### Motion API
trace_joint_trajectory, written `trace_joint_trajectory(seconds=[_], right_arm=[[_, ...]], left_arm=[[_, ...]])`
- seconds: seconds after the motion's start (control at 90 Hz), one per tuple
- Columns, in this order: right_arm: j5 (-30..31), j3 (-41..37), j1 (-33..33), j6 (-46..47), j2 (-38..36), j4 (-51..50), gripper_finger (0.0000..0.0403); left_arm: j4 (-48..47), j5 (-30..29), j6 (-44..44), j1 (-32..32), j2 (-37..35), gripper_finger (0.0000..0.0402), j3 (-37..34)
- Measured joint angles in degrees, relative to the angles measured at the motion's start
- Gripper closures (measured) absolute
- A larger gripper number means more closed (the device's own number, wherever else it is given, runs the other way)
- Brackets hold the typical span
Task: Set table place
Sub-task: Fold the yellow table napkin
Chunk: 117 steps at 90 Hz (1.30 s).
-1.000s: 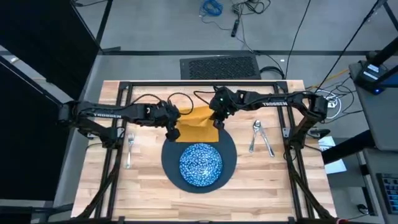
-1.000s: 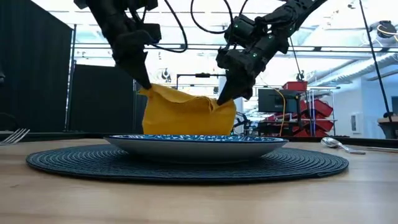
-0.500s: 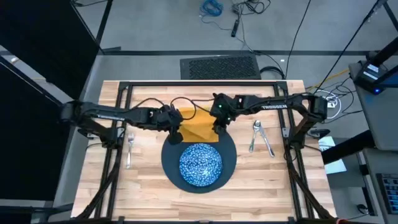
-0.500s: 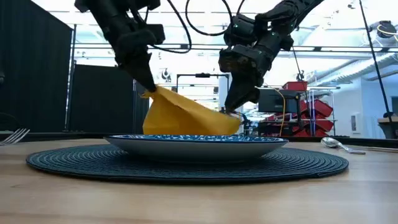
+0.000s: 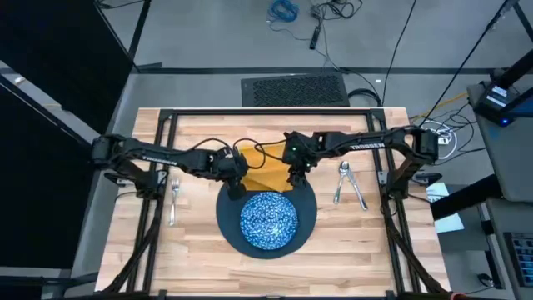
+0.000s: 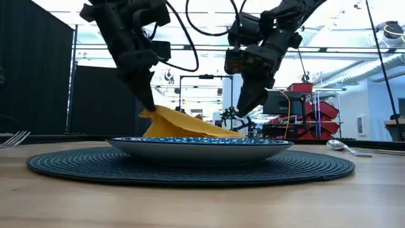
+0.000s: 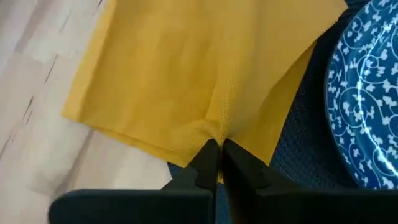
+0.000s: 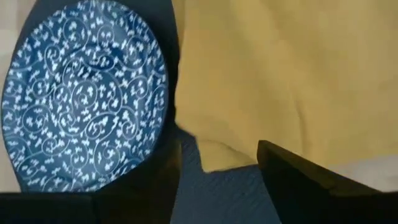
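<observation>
Pale plank table (image 5: 200, 250) with black frame is seen from above; a black floor mat (image 5: 294, 89) and loose cables lie beyond its far edge. Dark round placemat (image 5: 308, 218) sits at table centre, with the blue-and-white dish (image 5: 268, 220) on top of it.

Yellow napkin (image 5: 265, 171) lies at 12 o'clock of the dish, partly over the placemat's far rim, long axis running left-right across the table. In the low view it slopes: left corner raised, right end down flat behind the dish.

Fork (image 5: 174, 198) lies at 9 o'clock of the placemat, long axis near-far, tines toward the far edge. Spoon (image 5: 341, 181) and knife (image 5: 356, 189) lie at 3 o'clock, roughly near-far, their far ends close together and handles splayed toward the near edge.

"TROSSEN" lettering is read on both arms' links; other writing is not legible.

Left gripper (image 7: 216, 148) is pinched closed on the napkin's near-left edge, cloth bunched between the fingertips. Right gripper (image 8: 217, 158) is spread wide, holding nothing, hovering over the napkin's right corner.

Versus 1.0 s ago: the napkin was held up by both grippers as a tent; the right gripper has since released, and the cloth has dropped on that side. The left gripper has been lowered.
</observation>
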Motion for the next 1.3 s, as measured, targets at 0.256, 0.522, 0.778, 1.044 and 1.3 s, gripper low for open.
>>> trace_joint_trajectory(seconds=[0.256,0.522,0.778,1.044,1.3], right_arm=[[0.0,0.0,-0.1,-0.5,0.0,0.3,0.0203],[4.7,0.0,-0.5,-3.4,0.0,-0.4,0.0204],[4.4,0.0,-2.1,-3.1,0.0,-0.4,0.0204],[4.3,0.0,-2.1,-3.1,0.0,-1.2,0.0204],[4.3,0.0,-2.0,-4.8,0.0,-2.0,0.0204]], left_arm=[[-2.2,-1.7,1.3,0.9,0.0,0.0402,0.0],[-0.6,4.9,0.3,1.3,0.5,0.0402,0.0],[-0.5,5.2,-0.2,1.3,0.5,0.0400,0.0],[0.2,5.1,4.8,1.3,0.5,0.0327,0.0],[3.4,-3.4,4.3,1.3,0.5,0.0221,0.0]])
